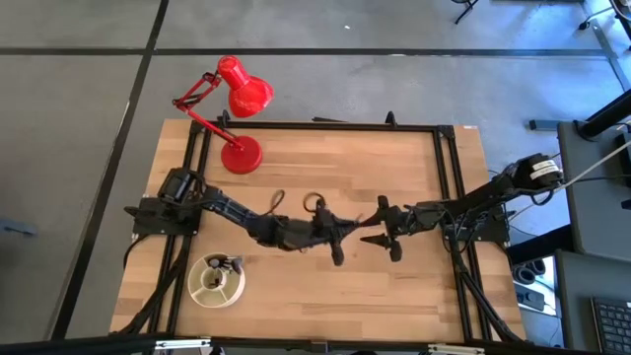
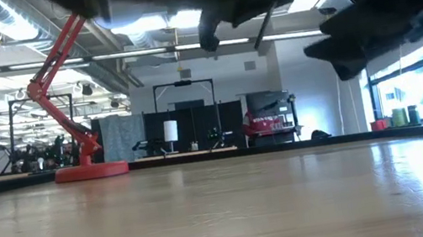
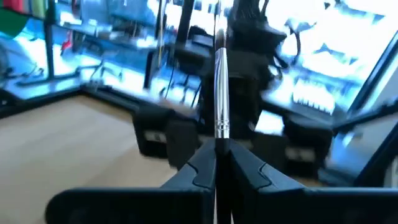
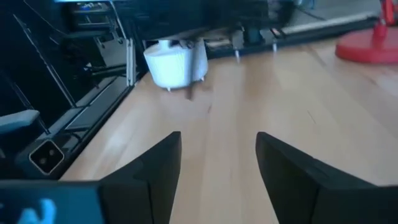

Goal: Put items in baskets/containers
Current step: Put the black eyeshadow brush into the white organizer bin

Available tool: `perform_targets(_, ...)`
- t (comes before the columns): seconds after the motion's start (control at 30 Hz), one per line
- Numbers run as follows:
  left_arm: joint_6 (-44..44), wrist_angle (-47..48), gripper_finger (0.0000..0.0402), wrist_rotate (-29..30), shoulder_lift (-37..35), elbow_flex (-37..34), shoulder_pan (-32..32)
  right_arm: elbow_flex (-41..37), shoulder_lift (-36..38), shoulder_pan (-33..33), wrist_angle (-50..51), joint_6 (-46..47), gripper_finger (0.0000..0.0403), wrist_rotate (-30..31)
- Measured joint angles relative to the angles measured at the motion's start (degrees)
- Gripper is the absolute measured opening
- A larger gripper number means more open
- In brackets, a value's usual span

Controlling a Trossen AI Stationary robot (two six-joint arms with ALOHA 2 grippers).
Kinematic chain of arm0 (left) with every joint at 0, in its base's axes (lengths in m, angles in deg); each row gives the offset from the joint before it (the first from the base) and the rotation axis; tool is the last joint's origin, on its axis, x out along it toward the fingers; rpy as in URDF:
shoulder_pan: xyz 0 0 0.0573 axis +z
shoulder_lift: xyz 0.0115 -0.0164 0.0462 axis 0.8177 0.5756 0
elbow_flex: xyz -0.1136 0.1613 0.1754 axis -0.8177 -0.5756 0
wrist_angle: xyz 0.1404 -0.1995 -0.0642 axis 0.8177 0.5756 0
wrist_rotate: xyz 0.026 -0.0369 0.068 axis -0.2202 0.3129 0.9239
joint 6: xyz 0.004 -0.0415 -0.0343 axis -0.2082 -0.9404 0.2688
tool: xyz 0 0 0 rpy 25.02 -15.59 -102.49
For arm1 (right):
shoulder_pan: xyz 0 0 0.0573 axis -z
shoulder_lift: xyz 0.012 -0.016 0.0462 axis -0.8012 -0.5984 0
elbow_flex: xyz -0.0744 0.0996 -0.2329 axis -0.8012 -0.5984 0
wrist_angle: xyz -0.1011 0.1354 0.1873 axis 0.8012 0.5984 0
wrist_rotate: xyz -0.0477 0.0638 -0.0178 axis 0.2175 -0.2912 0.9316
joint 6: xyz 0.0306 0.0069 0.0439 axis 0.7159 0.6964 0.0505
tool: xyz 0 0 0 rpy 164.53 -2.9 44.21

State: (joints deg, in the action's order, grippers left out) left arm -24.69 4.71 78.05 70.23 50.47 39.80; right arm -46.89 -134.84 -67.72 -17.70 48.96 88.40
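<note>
My left gripper (image 1: 343,235) hovers over the table's middle, shut on a thin makeup brush (image 3: 221,93) whose silver ferrule sticks out ahead of the fingers. In the low view the brush (image 2: 262,21) shows as a thin dark line high above the table. My right gripper (image 4: 217,168) is open and faces the left one from the table's right (image 1: 381,231), touching nothing. The round cream-white dish (image 1: 217,279) stands near the table's near left corner with dark brushes in it, and it also shows in the right wrist view (image 4: 176,62). My left gripper pinches the brush between its two fingers (image 3: 199,171), on the dark handle (image 3: 221,142) just behind the silver ferrule. The brush lies along the fingers and points out past their tips. It is lifted clear of the table.
A red desk lamp stands by its round base (image 1: 242,155) at the far left of the table, with its arm (image 2: 61,83) leaning up and its head beyond the far edge. Bare wood (image 1: 325,296) spreads between the dish and both grippers. Black frame rails (image 1: 444,177) edge the table.
</note>
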Motion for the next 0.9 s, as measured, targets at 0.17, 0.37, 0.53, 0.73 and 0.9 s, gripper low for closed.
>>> perform_targets(0.17,-1.22,-16.15,0.0015,-4.58,0.10,-7.78,2.91,4.76,-5.42,0.00,-4.13,-2.30,0.0206,-0.55)
perform_targets(0.37,1.39,-23.28,0.0015,-7.19,0.08,-9.26,3.44,12.80,-12.47,0.99,-4.32,-0.44,0.0206,-0.56)
perform_targets(0.53,2.21,-23.70,0.0015,-7.17,0.08,-9.15,2.95,17.36,-16.98,1.05,-4.12,1.31,0.0205,-0.53)
perform_targets(0.73,3.40,-23.56,0.0015,-6.74,0.08,-9.15,1.70,17.37,-17.39,1.90,-4.27,3.76,0.0134,-0.60)
perform_targets(0.9,3.65,-23.15,0.0015,-6.69,0.08,-9.13,1.54,17.28,-17.37,1.96,-4.09,1.93,0.0020,-1.17)
